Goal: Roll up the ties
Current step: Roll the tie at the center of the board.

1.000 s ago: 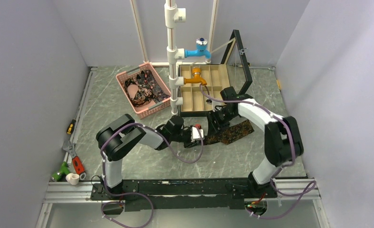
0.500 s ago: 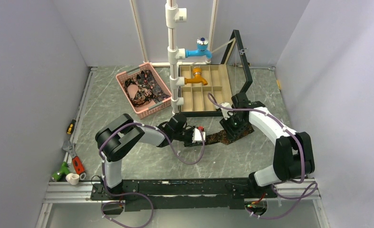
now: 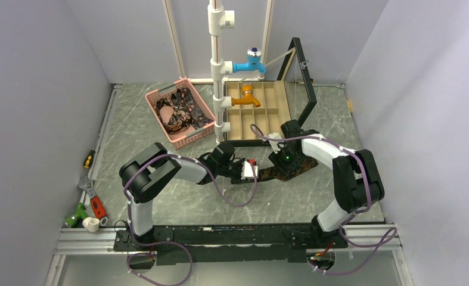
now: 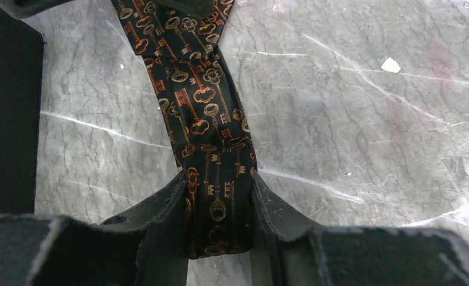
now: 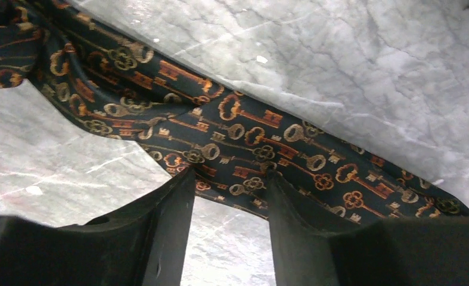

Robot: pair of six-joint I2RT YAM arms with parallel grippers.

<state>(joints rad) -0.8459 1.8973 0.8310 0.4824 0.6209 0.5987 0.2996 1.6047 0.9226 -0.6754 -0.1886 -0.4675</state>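
A dark tie patterned with orange and gold keys lies on the marble table between the two arms. Its narrow end is clamped in my left gripper, which is shut on it low over the table. My right gripper stands open over the wider stretch of the same tie. Both its fingertips rest at the fabric's near edge, and the tie shows in the gap between them. In the top view this gripper covers the tie's middle. More ties lie heaped in the pink basket.
A wooden compartment box with its glass lid raised stands just behind the grippers. A white pipe stand carries a blue tap and an orange tap. Hand tools lie at the table's left edge.
My right gripper slid right along the tie, then back a little to the left, and its jaws stand slightly narrower now. The left gripper kept its hold and place.
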